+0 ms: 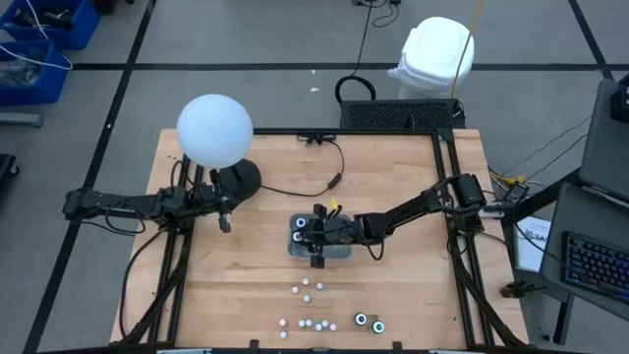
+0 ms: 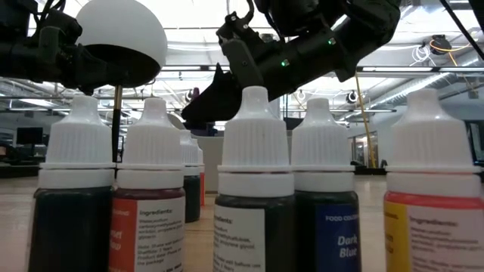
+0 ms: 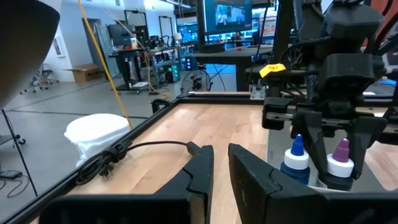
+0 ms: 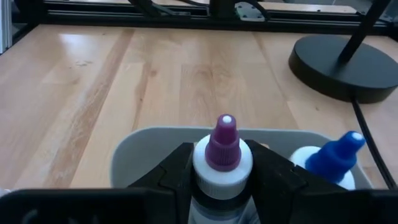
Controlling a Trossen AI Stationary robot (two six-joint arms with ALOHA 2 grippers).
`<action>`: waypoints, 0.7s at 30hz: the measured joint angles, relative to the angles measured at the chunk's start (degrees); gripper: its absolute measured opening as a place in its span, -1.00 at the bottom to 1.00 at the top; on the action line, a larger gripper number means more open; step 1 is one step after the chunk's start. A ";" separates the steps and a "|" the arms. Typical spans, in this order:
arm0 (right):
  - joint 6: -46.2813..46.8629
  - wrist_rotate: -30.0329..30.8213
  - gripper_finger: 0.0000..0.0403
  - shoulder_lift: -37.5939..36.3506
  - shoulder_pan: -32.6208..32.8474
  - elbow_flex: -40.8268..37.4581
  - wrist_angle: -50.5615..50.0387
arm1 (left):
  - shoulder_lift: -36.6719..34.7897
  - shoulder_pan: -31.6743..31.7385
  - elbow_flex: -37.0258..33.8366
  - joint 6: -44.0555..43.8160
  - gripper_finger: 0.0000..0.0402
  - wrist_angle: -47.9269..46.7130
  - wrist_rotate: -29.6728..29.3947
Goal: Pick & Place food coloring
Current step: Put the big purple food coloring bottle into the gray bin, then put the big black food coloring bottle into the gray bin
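Two dark jointed arms, black cabling.

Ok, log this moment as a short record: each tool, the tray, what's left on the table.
right tool: over the grey tray, part open around the purple-tipped bottle
left tool: idle by the lamp base, fingers slightly apart, holding nothing
tray contents: blue-tipped bottle stands beside the purple-tipped one
left on table: white-capped bottles and two ringed pots at the near edge

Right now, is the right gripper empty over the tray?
Yes. In the right wrist view, the right gripper is still part open around a purple-tipped bottle in the tray.
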 joint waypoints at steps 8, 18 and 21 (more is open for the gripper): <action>-0.73 0.01 -0.19 0.06 -0.04 -0.15 1.40 | -0.02 0.00 0.00 -0.21 -0.72 -0.05 0.03; -2.05 0.06 0.08 -4.02 0.81 -0.24 -1.26 | -0.02 0.01 0.00 -0.01 -0.72 0.02 0.04; -2.71 0.33 0.12 -6.92 1.30 -0.22 -4.72 | -0.02 -0.01 0.00 -0.01 -0.72 -0.03 0.04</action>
